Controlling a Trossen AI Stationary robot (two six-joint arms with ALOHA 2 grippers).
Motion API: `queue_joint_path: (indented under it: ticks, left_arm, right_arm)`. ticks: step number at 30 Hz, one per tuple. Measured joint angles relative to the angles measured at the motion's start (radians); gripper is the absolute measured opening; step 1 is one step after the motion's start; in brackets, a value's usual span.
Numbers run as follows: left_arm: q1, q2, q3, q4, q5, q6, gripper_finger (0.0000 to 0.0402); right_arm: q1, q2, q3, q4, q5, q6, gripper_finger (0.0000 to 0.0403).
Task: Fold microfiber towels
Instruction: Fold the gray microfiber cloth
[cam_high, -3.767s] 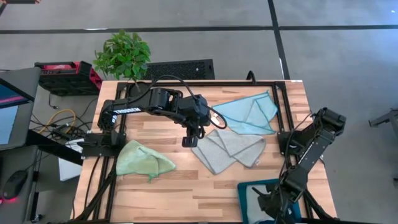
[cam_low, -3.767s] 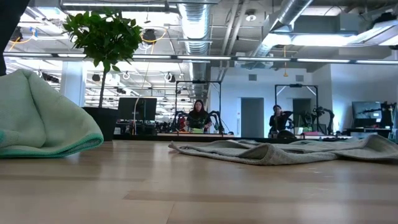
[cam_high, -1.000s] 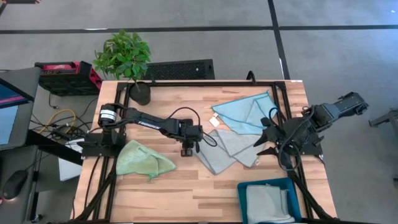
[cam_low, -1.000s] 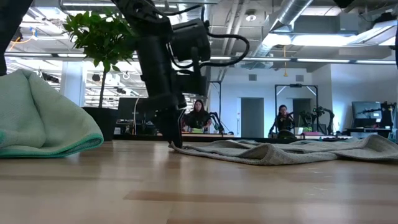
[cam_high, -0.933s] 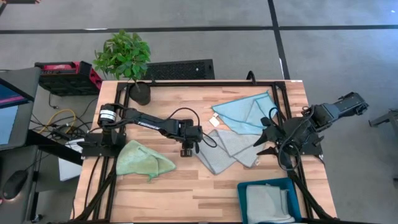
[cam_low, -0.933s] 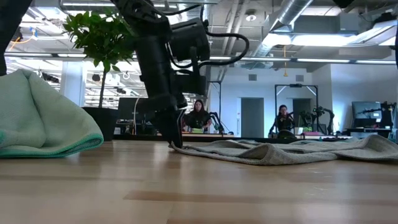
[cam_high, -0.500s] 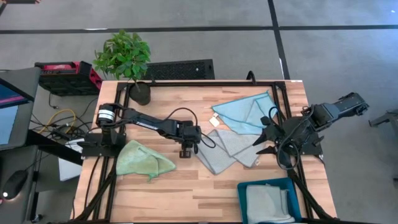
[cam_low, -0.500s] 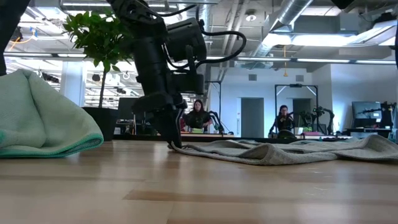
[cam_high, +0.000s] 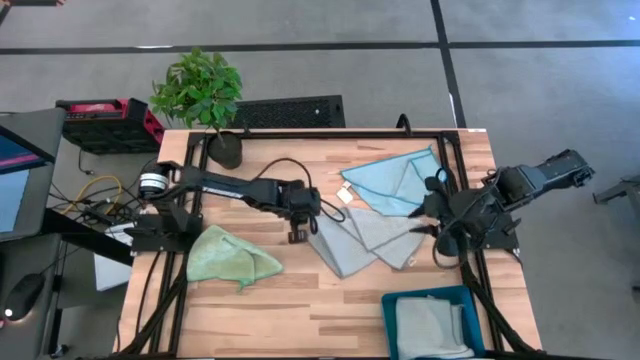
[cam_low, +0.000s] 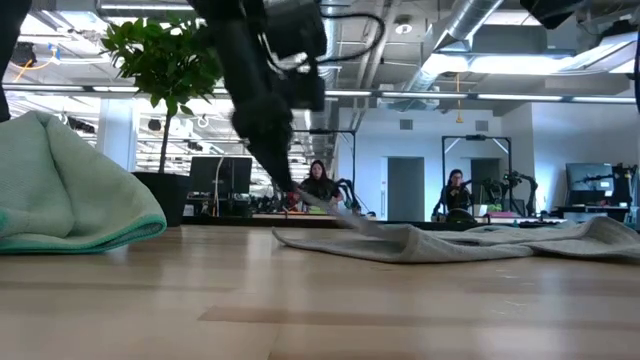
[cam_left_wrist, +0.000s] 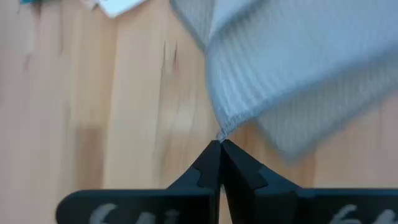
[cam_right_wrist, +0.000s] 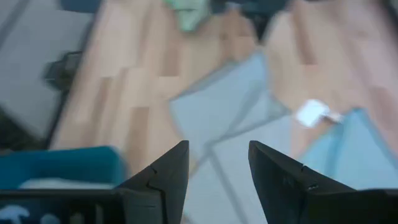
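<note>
A grey towel (cam_high: 368, 240) lies crumpled at the table's middle, and my left gripper (cam_high: 298, 236) is shut on its left corner. A light blue towel (cam_high: 398, 182) lies spread behind it, with a white tag (cam_high: 346, 196) at its left edge. A light green towel (cam_high: 232, 257) sits bunched at the near left. My right gripper (cam_high: 434, 222) hovers part open well above the grey towel's right end, touching nothing. My left gripper pinches the grey towel's left corner tip (cam_left_wrist: 222, 129) between its two fingertips. The fingers slant down from the table's left. The corner (cam_low: 305, 197) is raised a little off the wood, and the cloth slopes down from it to the rest (cam_low: 450, 243), which lies on the table.
A teal bin (cam_high: 392, 315) at the near right holds a grey cloth (cam_high: 432, 326). A potted plant (cam_high: 200, 95) stands at the far left corner. Black frame rails (cam_high: 452, 170) run along the table's sides. People stand in the room behind, seen in the low view.
My left gripper has come down, taken hold of the grey towel's left corner and gone a little toward the table's left. The corner has lifted off the wood; the rest of the towel stays where it lay. My right gripper has gone up and across from the bin to over the grey towel's right end.
</note>
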Motion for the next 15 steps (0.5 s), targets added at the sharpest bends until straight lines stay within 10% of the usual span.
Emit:
queue_joint_path:
  ticks: [15]
  left_arm:
    - [-0.081,-0.106,0.356,-0.351,-0.087,0.165,0.0]
  right_arm:
    - [-0.164,0.179,-0.04,0.251,0.05,-0.21,0.0187]
